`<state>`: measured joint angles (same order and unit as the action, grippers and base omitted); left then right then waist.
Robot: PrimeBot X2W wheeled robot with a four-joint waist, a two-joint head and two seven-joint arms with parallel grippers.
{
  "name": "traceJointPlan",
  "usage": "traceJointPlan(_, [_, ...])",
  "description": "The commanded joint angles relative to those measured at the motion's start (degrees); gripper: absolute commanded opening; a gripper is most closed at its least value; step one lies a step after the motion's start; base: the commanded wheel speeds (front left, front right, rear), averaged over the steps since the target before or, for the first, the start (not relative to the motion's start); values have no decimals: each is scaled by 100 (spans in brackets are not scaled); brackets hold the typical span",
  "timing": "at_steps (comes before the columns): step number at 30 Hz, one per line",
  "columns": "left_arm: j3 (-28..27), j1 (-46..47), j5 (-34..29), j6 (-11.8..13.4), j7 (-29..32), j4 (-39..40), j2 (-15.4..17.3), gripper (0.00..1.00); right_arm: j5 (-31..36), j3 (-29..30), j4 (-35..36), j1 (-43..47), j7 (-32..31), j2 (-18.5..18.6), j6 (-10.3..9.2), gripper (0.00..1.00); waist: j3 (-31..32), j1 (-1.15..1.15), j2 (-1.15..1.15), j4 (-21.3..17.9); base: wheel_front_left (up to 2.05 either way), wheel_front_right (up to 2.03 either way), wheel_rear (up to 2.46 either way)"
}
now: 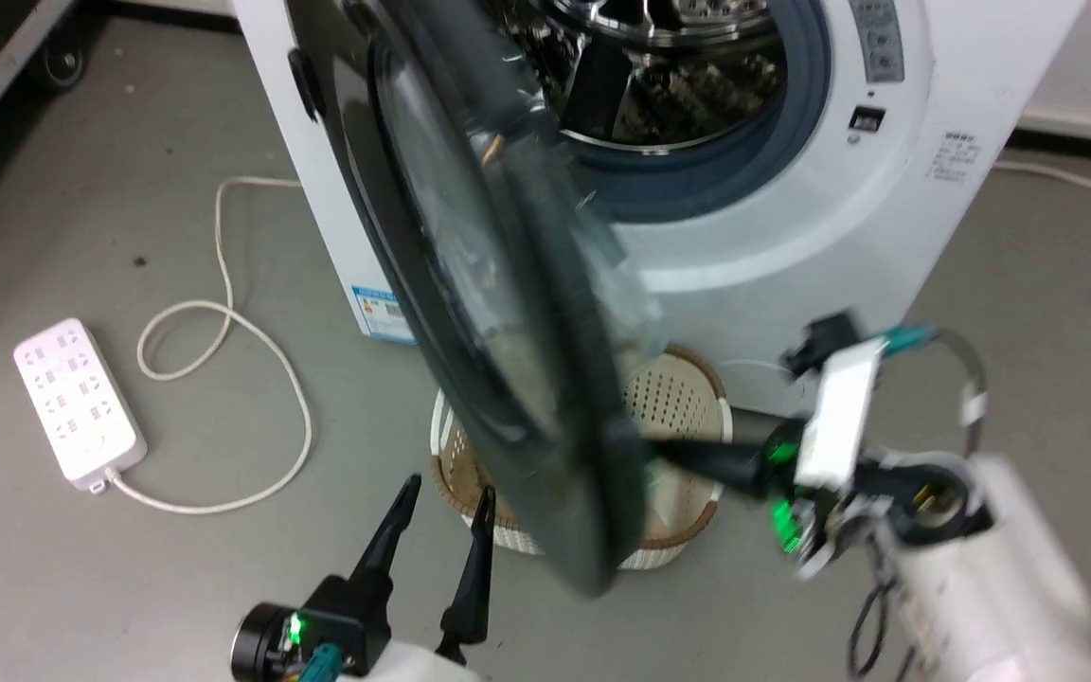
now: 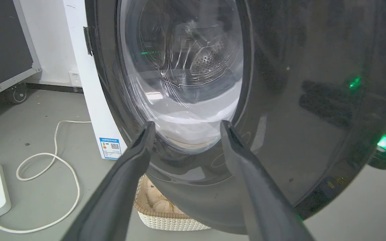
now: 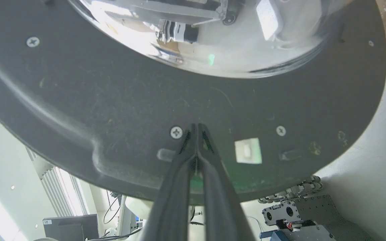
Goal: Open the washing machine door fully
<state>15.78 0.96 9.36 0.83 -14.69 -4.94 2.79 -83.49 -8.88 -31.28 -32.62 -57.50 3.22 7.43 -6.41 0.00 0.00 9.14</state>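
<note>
Hidden or unclear: the washing machine [image 1: 934, 218] is cut off at the top of the head view. The one basket [image 1: 688, 398] on the floor is half covered by the washing machine door [image 1: 470, 284]. The right forearm is blurred, and its fingertips are concealed behind the door's edge.

Count: one door, one drum opening [image 1: 678, 57], one white power strip [image 1: 77, 403] with one looped cable [image 1: 223, 332], and two tools. Three cross-head screws [image 3: 176, 132] are clearly counted on the door's inner face.

The door is found partly open and seen nearly edge-on, hinged at the machine's left. Its rim is glossy black and its centre bulging clear glass. The basket is round, perforated white, with a woven brown rim.

The left tool [image 1: 448, 489] is held wide apart and empty, just beside the door's outer face. The right tool [image 3: 197, 126] is closed finger to finger with nothing gripped, its tips pressed against the matte inner rim.
</note>
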Motion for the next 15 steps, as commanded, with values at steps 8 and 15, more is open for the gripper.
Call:
traceJointPlan(8, [-157,-168,11,-63,-30,24,10,100,-374,-913,466,569,767,-34,6,3,139,0,0,4,0,0,0])
traceJointPlan(15, [-352,-216,79,-86,-30,47,10,100,63,-506,805,673,1680,218,6,100,281,0,0,-134,0,0,0])
